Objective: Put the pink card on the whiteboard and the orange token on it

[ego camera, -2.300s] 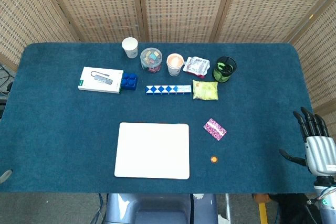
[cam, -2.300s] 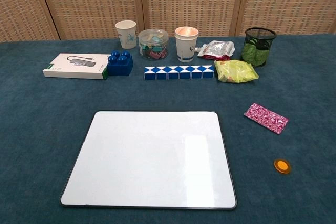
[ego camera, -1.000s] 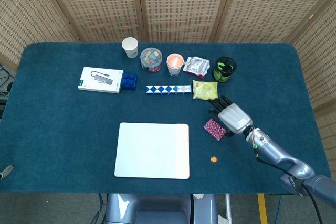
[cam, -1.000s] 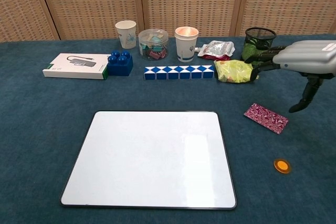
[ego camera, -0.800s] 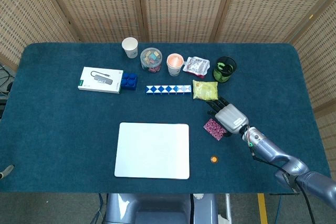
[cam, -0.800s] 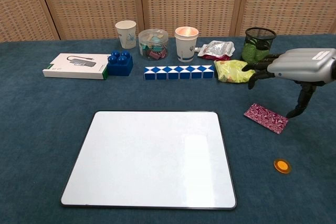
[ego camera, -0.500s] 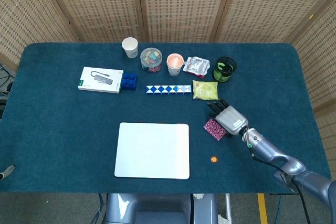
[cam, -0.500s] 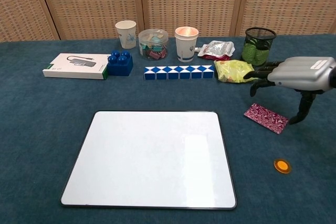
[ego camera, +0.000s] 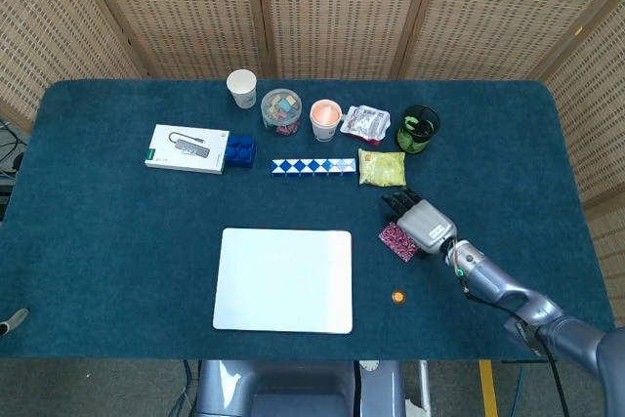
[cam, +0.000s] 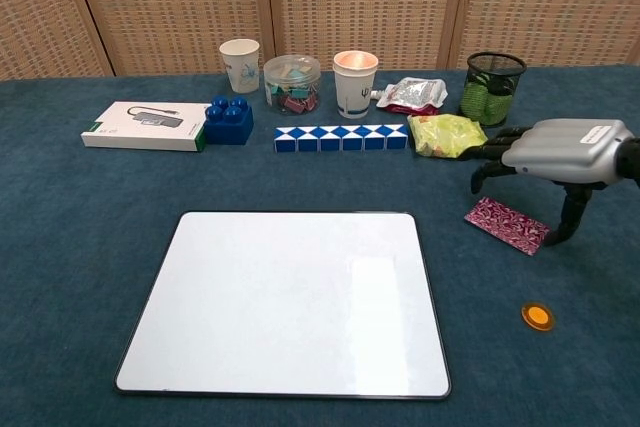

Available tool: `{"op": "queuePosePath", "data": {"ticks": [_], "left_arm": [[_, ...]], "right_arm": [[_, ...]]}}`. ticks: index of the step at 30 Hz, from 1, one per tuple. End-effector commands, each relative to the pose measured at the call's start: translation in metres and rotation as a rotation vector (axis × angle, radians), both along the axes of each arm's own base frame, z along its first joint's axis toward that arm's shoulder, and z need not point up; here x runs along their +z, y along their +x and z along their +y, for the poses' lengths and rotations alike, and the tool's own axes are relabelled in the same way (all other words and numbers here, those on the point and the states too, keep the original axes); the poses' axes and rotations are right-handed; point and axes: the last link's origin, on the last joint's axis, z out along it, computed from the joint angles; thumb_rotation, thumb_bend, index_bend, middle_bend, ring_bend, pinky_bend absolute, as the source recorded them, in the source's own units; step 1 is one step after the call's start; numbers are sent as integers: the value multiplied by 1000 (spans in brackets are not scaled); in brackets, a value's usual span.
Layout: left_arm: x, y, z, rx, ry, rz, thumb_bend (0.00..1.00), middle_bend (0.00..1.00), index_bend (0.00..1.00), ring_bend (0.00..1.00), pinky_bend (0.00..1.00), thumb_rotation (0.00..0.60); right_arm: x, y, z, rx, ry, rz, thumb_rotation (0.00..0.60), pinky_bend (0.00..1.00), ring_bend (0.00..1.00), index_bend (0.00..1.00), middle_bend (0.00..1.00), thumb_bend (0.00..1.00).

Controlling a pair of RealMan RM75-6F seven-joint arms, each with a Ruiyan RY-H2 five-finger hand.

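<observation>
Counts: one pink card (cam: pixel 507 225), one orange token (cam: pixel 538 316), one whiteboard (cam: pixel 286 300).
Right hand (cam: pixel 556 153): fingers (cam: pixel 489 169) spread, empty, above the card.
Card: flat on tabletop (cam: pixel 90 247), under the fingers, long axis diagonal.
Token: nearer the robot than the fingers.

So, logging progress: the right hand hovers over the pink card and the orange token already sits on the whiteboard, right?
Not quite. The right hand does hover over the pink card, but the orange token lies on the blue cloth to the right of the whiteboard, not on it. The chest view shows it.

The card (cam: pixel 507 224) lies right of the whiteboard (cam: pixel 285 302), the token (cam: pixel 537 316) nearer; the right hand (cam: pixel 555 150) hovers above the card.
</observation>
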Motion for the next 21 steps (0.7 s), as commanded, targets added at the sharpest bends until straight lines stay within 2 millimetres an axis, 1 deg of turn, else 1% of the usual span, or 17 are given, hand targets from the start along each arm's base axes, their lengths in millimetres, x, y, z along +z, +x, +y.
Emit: {"op": "queuePosePath", "data": {"ticks": [1, 8, 11, 13, 16, 18, 21], "left_arm": [[0, 0, 0, 1, 0, 0, 0, 0, 0, 0, 0, 600], [0, -1, 0, 1, 1, -1, 0, 0, 0, 0, 0, 600], [0, -1, 0, 1, 0, -1, 0, 0, 0, 0, 0, 600], [0, -1, 0, 1, 0, -1, 0, 0, 0, 0, 0, 600], [0, -1, 0, 1, 1, -1, 0, 0, 0, 0, 0, 600], [0, -1, 0, 2, 0, -2, 0, 0, 0, 0, 0, 600], [0, -1, 0, 1, -1, -3, 0, 0, 0, 0, 0, 600]], "right_arm": [[-2, 0, 0, -1, 1, 4, 600, 0, 0, 219, 0, 2], [-7, -2, 1, 9, 5, 19, 600, 0, 0, 235, 0, 2], [-8, -3, 1, 9, 5, 22, 600, 0, 0, 305, 0, 3], [-9, -3, 1, 7, 5, 25, 600, 0, 0, 402, 0, 27], [-10, -2, 2, 5, 7, 15, 600, 0, 0, 507, 0, 53], [-10, -1, 4, 1, 10, 1, 600, 0, 0, 527, 0, 72], [-9, 0, 5, -2, 14, -16, 600, 0, 0, 529, 0, 104]]}}
